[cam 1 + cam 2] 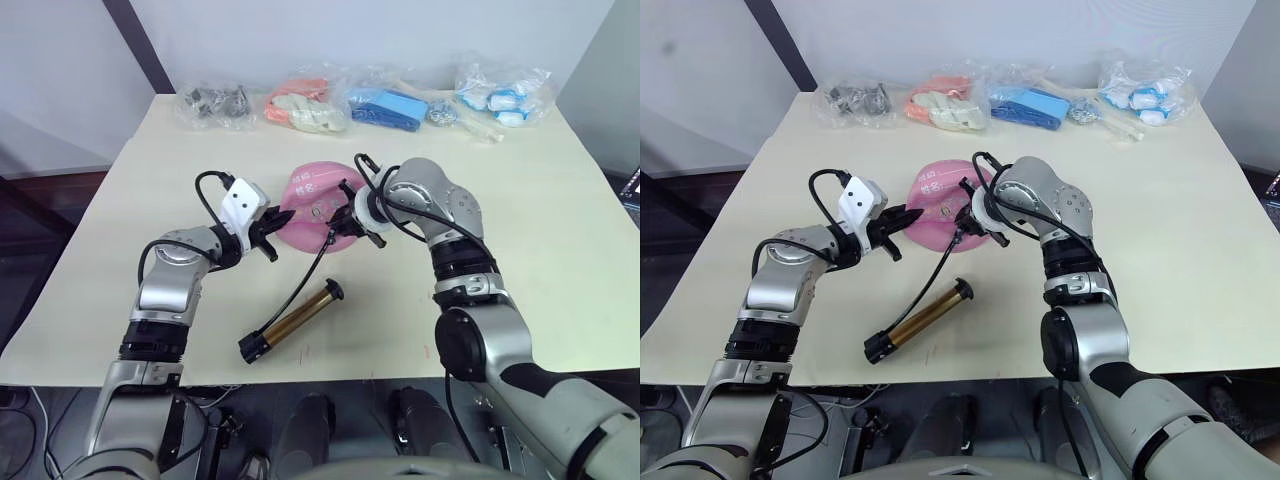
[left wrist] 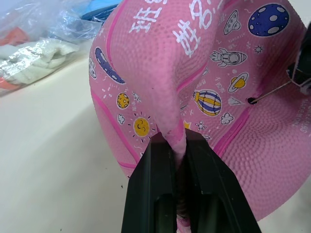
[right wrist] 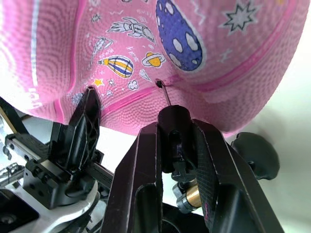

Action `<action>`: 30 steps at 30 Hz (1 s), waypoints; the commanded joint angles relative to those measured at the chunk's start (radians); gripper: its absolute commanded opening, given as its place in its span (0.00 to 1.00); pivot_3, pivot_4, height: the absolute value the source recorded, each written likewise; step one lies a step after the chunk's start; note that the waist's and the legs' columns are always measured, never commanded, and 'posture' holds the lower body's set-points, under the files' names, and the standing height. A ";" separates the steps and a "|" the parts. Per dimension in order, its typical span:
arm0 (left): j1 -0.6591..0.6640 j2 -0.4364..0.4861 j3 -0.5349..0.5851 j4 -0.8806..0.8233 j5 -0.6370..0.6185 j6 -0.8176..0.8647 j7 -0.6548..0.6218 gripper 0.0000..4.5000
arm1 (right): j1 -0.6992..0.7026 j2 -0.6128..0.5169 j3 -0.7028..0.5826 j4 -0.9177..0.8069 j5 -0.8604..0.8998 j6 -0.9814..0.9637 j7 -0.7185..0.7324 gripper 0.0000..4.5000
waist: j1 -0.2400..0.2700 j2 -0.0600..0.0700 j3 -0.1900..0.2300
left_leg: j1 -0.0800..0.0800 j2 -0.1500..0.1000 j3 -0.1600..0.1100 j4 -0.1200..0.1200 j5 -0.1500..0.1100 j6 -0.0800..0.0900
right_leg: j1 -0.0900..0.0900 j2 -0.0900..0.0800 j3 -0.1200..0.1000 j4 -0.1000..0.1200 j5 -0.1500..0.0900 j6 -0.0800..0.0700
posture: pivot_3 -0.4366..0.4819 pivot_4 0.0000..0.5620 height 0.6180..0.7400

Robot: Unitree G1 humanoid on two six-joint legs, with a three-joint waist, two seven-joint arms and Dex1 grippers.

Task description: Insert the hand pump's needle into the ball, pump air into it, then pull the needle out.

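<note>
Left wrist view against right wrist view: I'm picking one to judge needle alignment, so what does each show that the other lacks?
Left wrist: the left claw pinching a fold of the deflated pink ball, plus plastic bags. Right wrist: the right claw clamped on the hose end, the hand pump below. Both: the needle at the valve hole.

Ball (image 1: 938, 200): pink, caved in, held up above the table (image 1: 1200, 250) centre, between my two grippers.
Left gripper (image 1: 902, 221): at the ball's left edge.
Right gripper (image 1: 968, 218): at the ball's right side, on the hose (image 1: 936, 268) end.
Pump (image 1: 919, 320): lying near me, hose curving up to the ball.
Bags (image 1: 1000, 105): along the far edge.
</note>
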 commanded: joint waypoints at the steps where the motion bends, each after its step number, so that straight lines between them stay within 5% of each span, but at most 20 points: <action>1: 0.030 0.005 -0.031 -0.004 0.025 -0.005 -0.017 0.00 | -0.049 0.056 -0.015 0.011 -0.022 -0.034 0.003 0.08 | -0.001 0.000 0.000 | 0.000 0.000 0.000 0.000 0.000 0.000 | 0.000 0.000 0.000 0.000 0.000 0.000 | 0.48 0.27 1.00; 30: 0.062 -0.007 -0.038 -0.004 0.033 -0.041 -0.041 0.00 | -0.231 0.073 -0.044 0.287 -0.348 0.097 0.245 0.08 | -0.023 0.000 0.000 | 0.007 0.003 0.002 0.000 0.000 0.000 | 0.004 0.003 0.002 0.001 0.000 0.000 | 0.48 0.27 1.00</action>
